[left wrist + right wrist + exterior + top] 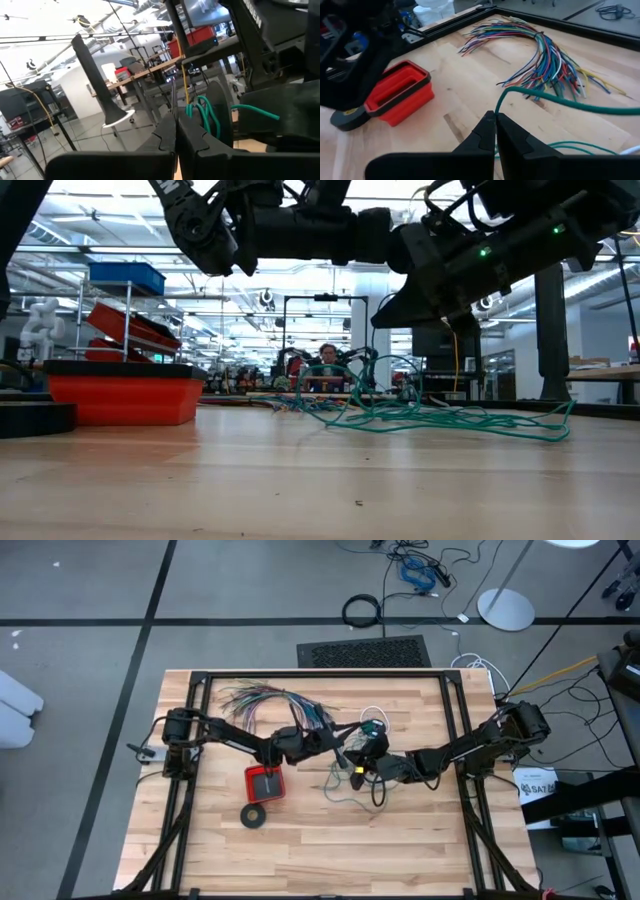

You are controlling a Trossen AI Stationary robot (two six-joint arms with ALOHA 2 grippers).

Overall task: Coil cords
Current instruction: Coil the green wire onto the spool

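Note:
The teal-green wire (340, 785) lies as a loose tangle (430, 418) at the table's middle, with some loops standing up from the wood. One strand (560, 102) runs up to my right gripper (495, 120), which is shut on it just right of the middle (360, 768). My left gripper (176, 131) is shut and hovers close beside it (340, 748), facing teal loops (204, 114) by the right arm. The white cord (372, 712) lies a little farther back. My right gripper pinches one strand of the teal wire (498, 106) between its two fingers. The fingers slant down toward the table's left. From the fingers the strand rises, bends and runs off sideways above the wood. Whether my left gripper touches the wire, I cannot tell.
A red tray (266, 782) and a black tape ring (254, 816) sit left of the grippers. A fanned bundle of many-coloured wires (270, 700) lies at the far left. Black frame rails (320, 674) border the table. Bare wood lies along the near edge.

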